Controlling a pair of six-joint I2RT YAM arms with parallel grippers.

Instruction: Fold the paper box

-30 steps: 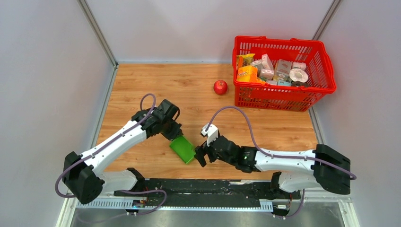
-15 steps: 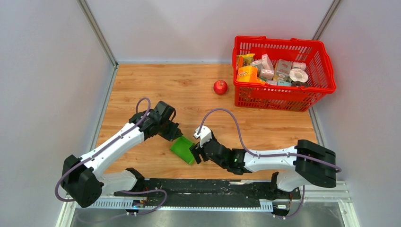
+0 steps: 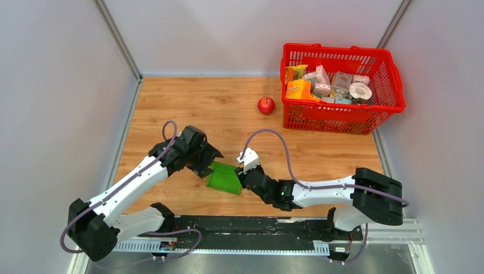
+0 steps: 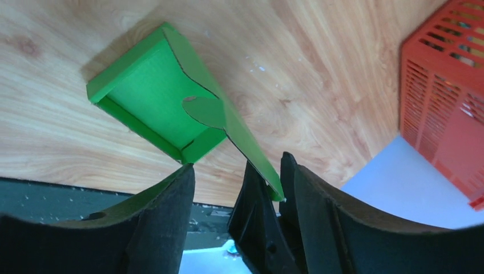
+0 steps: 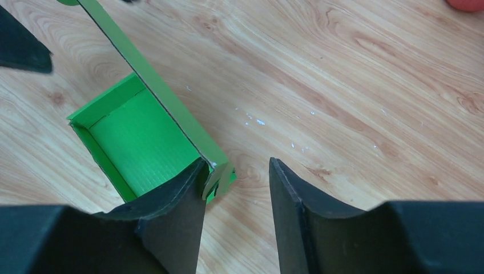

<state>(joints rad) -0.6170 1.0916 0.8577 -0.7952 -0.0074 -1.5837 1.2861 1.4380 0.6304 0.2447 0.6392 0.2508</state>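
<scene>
The paper box point(image 3: 224, 179) is bright green and lies open side up on the wood between my two grippers. Its tray point(image 4: 154, 103) is formed, and one long lid flap point(image 4: 240, 134) stands up along its side. My left gripper point(image 3: 209, 164) is open at the box's left end, and the flap's tip reaches in between its fingers point(image 4: 165, 217). My right gripper point(image 3: 242, 176) is at the box's right end with a clear gap between its fingers. In the right wrist view the box corner point(image 5: 220, 171) touches its left finger point(image 5: 177, 211); bare wood shows in the gap of the right gripper point(image 5: 237, 165).
A red basket point(image 3: 342, 120) with several printed packages stands at the back right. A red apple point(image 3: 266, 105) lies just left of it. The black mounting rail point(image 3: 245, 225) runs along the near table edge. Grey walls close in both sides.
My left gripper has opened and let go of the box. The box has settled on the table. My right gripper has slid slightly toward the back beside the box and its fingers have narrowed.
</scene>
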